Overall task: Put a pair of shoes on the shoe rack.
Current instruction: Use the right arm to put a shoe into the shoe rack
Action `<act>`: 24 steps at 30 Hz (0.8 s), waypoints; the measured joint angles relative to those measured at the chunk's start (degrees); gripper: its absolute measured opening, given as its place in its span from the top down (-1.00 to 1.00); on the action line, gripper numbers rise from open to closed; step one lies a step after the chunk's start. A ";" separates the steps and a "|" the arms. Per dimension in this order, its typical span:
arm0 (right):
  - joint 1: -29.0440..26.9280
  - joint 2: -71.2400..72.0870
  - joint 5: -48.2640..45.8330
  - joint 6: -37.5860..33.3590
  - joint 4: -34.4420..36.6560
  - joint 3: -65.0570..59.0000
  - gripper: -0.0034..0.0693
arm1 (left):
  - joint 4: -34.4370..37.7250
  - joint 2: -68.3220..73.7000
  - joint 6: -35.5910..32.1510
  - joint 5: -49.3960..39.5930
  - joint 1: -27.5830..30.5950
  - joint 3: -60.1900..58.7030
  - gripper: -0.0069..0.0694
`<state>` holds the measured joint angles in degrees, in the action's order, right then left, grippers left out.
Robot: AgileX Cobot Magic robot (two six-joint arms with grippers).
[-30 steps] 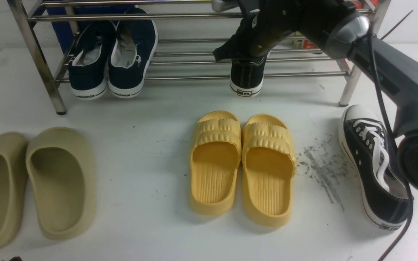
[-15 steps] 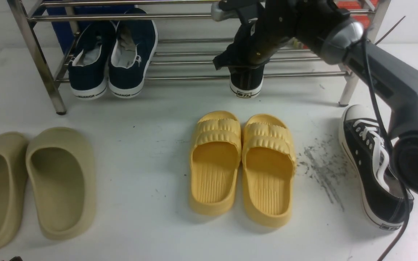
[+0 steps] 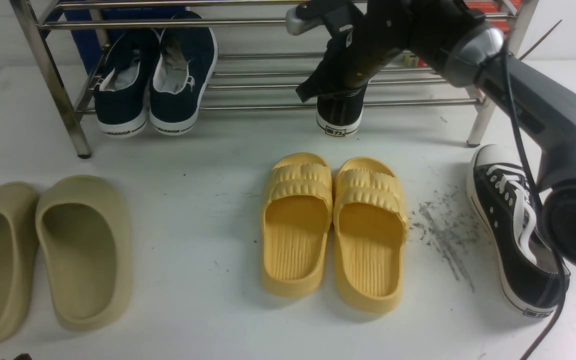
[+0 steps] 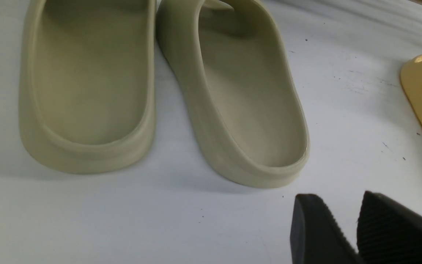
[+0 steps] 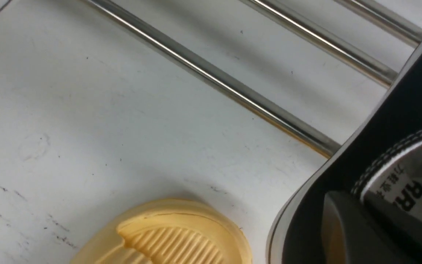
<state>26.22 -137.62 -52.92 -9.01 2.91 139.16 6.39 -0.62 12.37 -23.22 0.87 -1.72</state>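
One black sneaker (image 3: 339, 117) sits on the lower bars of the steel shoe rack (image 3: 268, 106), its white heel hanging over the front bar. My right gripper (image 3: 340, 92) is at that heel, shut on the heel collar. The right wrist view shows a finger (image 5: 337, 227) against the sneaker's black heel (image 5: 379, 146), with a rack bar (image 5: 214, 79) beyond. The other black sneaker (image 3: 510, 235), with white laces, lies on the floor at the right, partly behind my right arm. My left gripper (image 4: 337, 198) hangs open over bare floor near the beige slides.
Navy slip-ons (image 3: 155, 85) take up the rack's left end. Yellow slides (image 3: 333, 230) stand mid-floor, in front of the rack. Beige slides (image 3: 48, 255) lie at the front left. Dark scuff marks (image 3: 443, 230) run between the yellow slides and the floor sneaker.
My right wrist has shifted a little at the rack, and the sneaker's heel has come slightly lower over the front bar. The other shoes have not moved.
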 joint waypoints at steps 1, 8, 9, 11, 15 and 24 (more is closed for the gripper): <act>0.00 0.00 -0.02 -0.82 0.00 0.00 0.84 | 0.00 0.00 0.00 0.00 0.00 0.00 0.28; 0.00 0.06 -0.64 -5.70 0.00 0.00 0.84 | 0.00 0.00 0.00 0.00 0.00 0.00 0.27; 0.00 0.06 -0.64 -5.93 -0.08 0.00 0.84 | 0.00 0.00 0.00 0.00 0.00 0.00 0.26; 0.00 0.06 -0.64 -5.93 -0.27 0.00 0.84 | 0.00 0.00 0.00 0.00 0.00 0.00 0.26; 0.00 0.26 -0.64 -5.93 -1.71 0.00 0.84 | 0.00 0.00 0.00 0.00 0.00 0.00 0.25; 0.00 0.74 -1.53 -5.65 -2.91 0.00 0.64 | 0.00 0.00 0.00 0.00 0.00 0.00 0.23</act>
<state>26.22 -136.88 -54.45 -14.65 0.00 139.16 6.39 -0.62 12.37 -23.22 0.87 -1.72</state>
